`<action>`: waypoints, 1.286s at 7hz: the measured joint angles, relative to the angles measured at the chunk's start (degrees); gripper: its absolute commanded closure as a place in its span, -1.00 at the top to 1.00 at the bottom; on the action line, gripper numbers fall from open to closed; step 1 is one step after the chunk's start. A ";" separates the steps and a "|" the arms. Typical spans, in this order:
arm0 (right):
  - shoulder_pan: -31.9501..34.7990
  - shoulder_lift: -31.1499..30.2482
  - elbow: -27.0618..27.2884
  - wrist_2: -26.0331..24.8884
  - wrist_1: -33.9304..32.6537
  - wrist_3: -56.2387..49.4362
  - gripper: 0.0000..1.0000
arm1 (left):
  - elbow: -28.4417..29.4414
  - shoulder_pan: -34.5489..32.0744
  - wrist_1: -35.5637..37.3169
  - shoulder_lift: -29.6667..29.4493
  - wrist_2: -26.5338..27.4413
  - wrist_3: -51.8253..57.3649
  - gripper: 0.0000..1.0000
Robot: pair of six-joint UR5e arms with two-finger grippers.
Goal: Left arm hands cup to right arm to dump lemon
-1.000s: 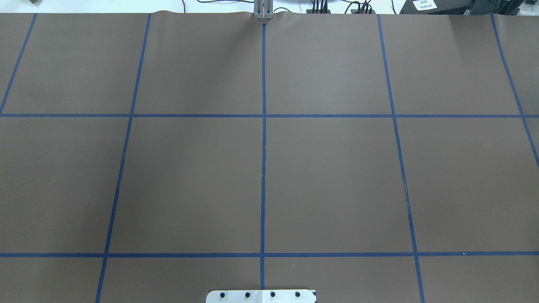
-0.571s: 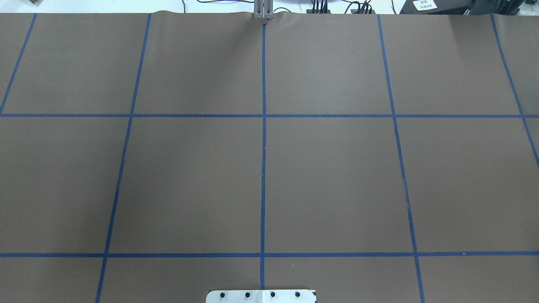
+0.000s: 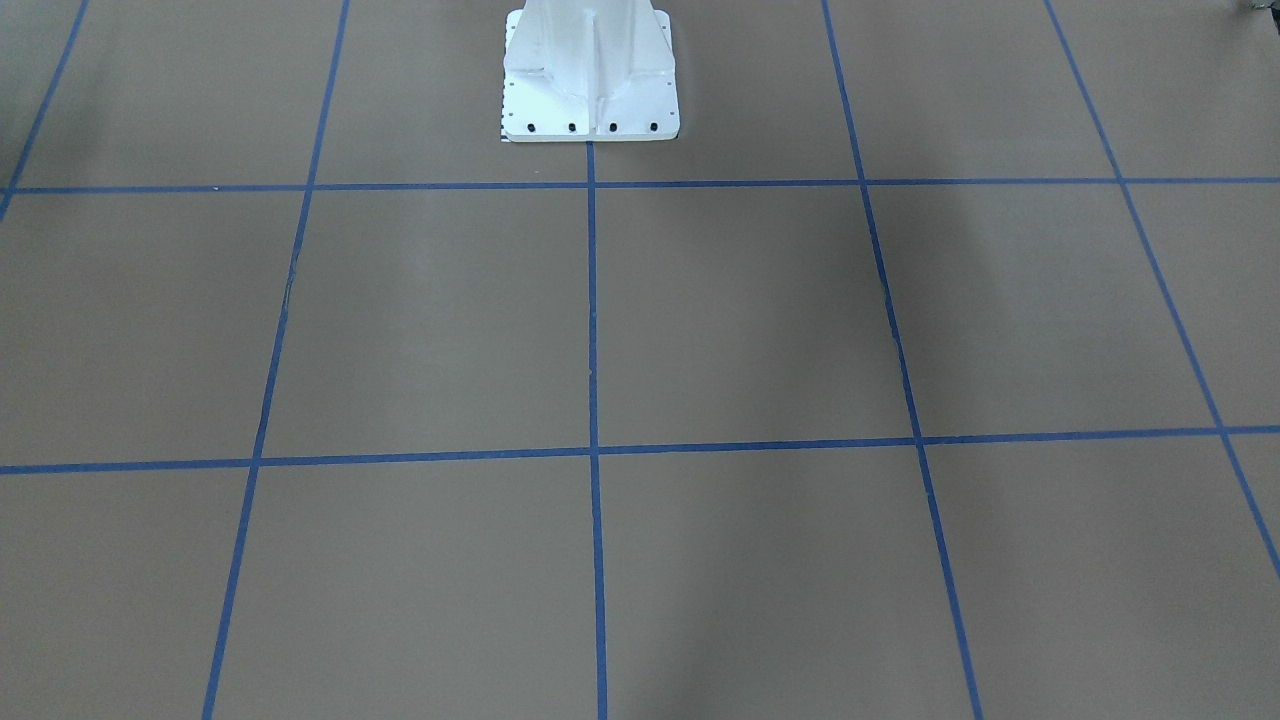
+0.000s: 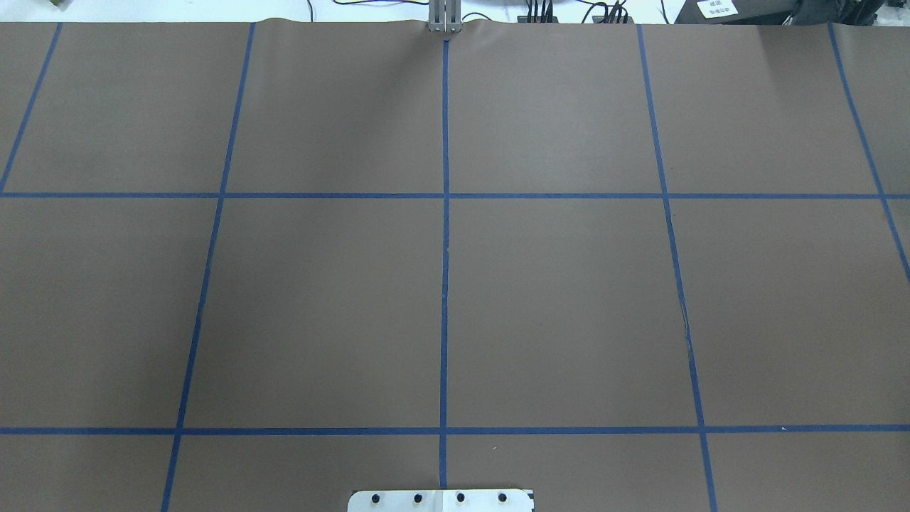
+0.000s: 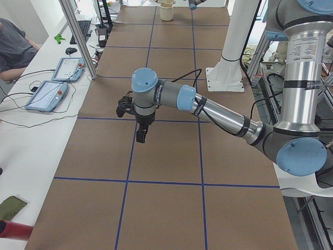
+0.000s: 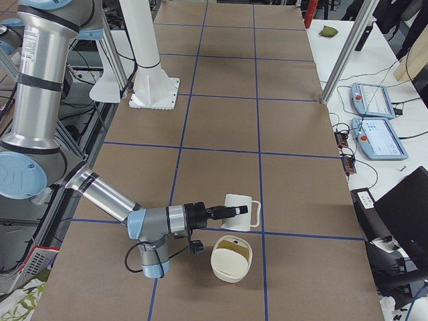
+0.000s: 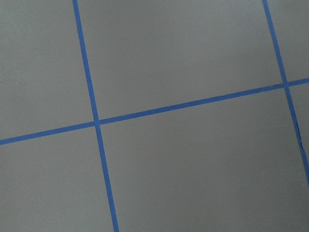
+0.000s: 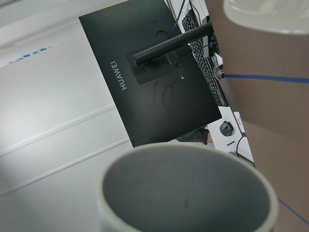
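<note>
Dump likely finished: white mug [image 6: 241,214] tipped at right pincer [image 6: 224,212], lower centre, near cream bowl [image 6: 231,274], inside bare; right pincer closed on mug, open or closed untellable at left pincer [image 5: 140,134]; next, righting mug.

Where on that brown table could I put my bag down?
On the brown mat, the taped squares in front of the white pedestal are bare across the overhead view. Crowded: the end on the robot's right, where the right gripper, the mug and a cream bowl cluster. The left gripper hangs over the mat towards the other end.
</note>
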 measured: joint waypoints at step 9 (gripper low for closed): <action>0.00 -3.90 -0.16 11.35 -7.00 -77.64 -1.00 | 0.25 0.00 -0.09 0.16 0.00 0.08 1.00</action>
